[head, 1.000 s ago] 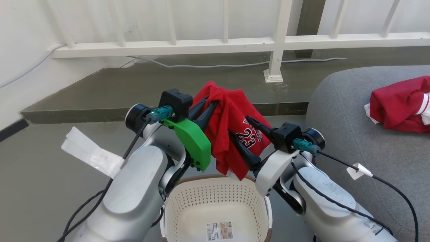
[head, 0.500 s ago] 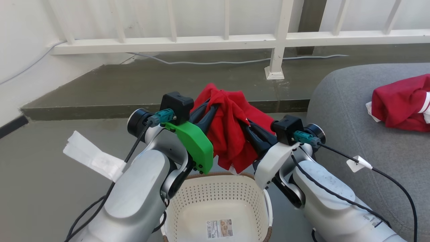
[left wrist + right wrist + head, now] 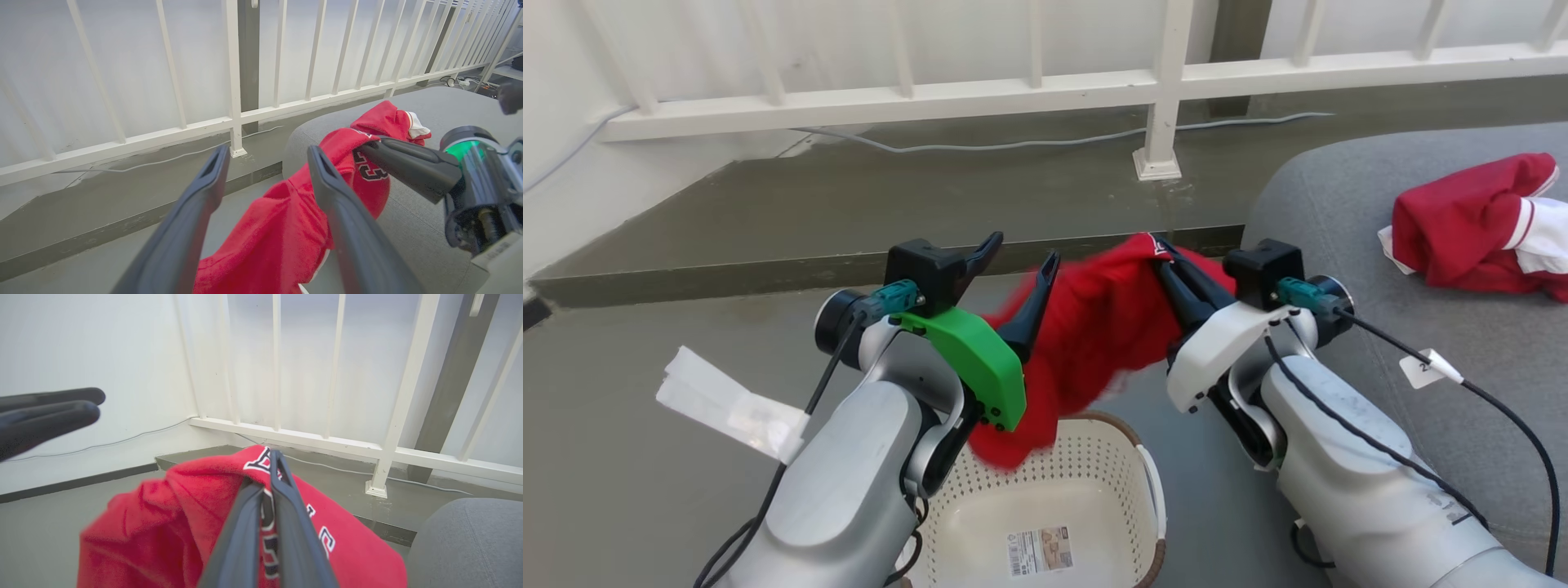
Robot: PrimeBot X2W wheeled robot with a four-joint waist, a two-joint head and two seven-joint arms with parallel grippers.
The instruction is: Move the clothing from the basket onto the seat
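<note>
Left hand (image 3: 1023, 248) opened; clothing (image 3: 1094, 331) hangs from right hand (image 3: 1161, 244).

Silver arms (image 3: 841, 490), black cables (image 3: 1486, 400), green bracket (image 3: 968, 359)

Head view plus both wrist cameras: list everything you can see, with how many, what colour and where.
jersey: one, red with white lettering, hanging above the basket from the right gripper
second garment: one, red and white, lying on the seat
basket: one, cream-white with brown rim, on the floor beneath the arms
sticker: one, barcode, on the basket's floor
seat: one, grey, at the right
railing: one, white, along the back
cable: one, pale, on the floor under the railing
left gripper: dark fingers, open, beside the jersey
right gripper: dark fingers, shut on the jersey
</note>
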